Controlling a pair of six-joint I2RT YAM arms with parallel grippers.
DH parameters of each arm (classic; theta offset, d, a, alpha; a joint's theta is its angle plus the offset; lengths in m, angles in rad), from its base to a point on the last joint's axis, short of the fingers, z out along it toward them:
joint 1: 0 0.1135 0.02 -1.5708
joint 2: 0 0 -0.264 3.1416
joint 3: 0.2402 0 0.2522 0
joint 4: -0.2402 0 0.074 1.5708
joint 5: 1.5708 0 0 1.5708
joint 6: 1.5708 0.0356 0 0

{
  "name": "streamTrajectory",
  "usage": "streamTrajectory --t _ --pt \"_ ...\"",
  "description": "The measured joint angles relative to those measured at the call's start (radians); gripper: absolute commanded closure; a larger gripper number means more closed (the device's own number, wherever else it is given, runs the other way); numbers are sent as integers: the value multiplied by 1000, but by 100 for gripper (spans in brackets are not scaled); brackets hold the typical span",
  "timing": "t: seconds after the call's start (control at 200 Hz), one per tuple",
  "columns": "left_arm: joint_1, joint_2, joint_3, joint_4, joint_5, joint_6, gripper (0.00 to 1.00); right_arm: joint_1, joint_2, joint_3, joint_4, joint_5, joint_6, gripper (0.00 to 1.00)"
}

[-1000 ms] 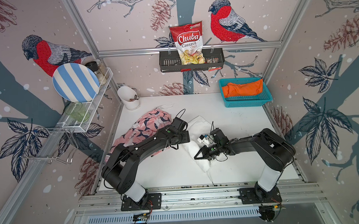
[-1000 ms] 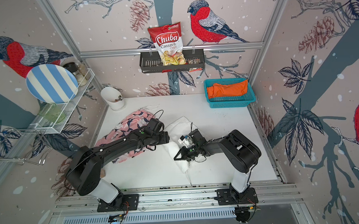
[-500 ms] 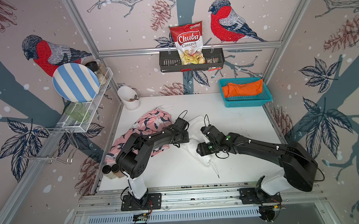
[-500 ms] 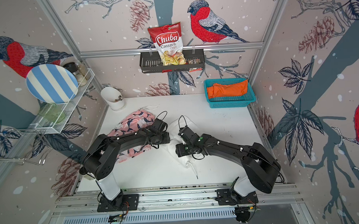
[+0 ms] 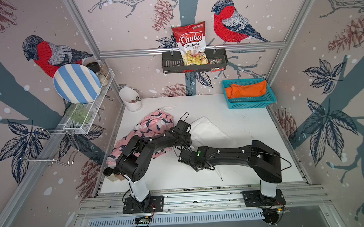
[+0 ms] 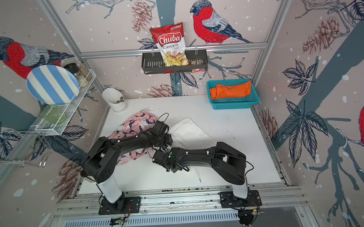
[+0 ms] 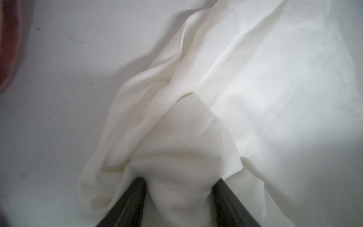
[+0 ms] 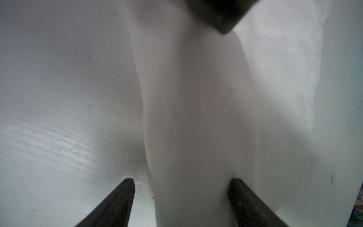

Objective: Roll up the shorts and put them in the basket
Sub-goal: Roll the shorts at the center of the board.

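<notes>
The white shorts [image 5: 207, 129] [image 6: 188, 130] lie mid-table, bunched toward my arms, and their drawstring [image 5: 218, 173] trails toward the front. My left gripper [image 5: 186, 146] [image 7: 179, 181] is shut on a bunch of this white cloth. My right gripper [image 5: 184, 157] [image 8: 181, 181] is open astride a rolled part of the white shorts [image 8: 196, 118]. That roll touches one finger and leaves a gap at the other. The pink patterned shorts [image 5: 154, 123] [image 6: 137, 122] lie crumpled under my left arm. The orange shorts [image 5: 247, 90] [image 6: 230, 90] sit in the teal basket [image 5: 250, 104].
A white cup [image 5: 131, 98] stands at the back left corner. A wire rack holding a striped plate [image 5: 76, 83] juts from the left wall. A chips bag [image 5: 191, 44] hangs in a black shelf on the back wall. Small jars [image 5: 111, 172] stand at the front left.
My right gripper has opened and turned well round, almost on the spot. My left gripper has stayed almost where it was on the white cloth.
</notes>
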Motion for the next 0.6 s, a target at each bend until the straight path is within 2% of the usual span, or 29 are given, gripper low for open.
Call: streamTrajectory --t 0.085,0.24,0.305,0.43,0.6 --pt "4 -3 -9 10 1 0 40 -1 9 -39 10 34 22 38" --pt "12 -16 -23 20 10 -1 38 -11 13 -87 68 79 25 73" --pt "16 -27 -30 11 19 -1 37 -17 11 -101 90 84 25 82" --pt "26 -64 -42 -19 19 -1 34 -31 -21 -117 118 29 18 89" --pt "52 -160 -66 -74 -3 -2 32 -81 -110 -161 183 -167 -5 89"
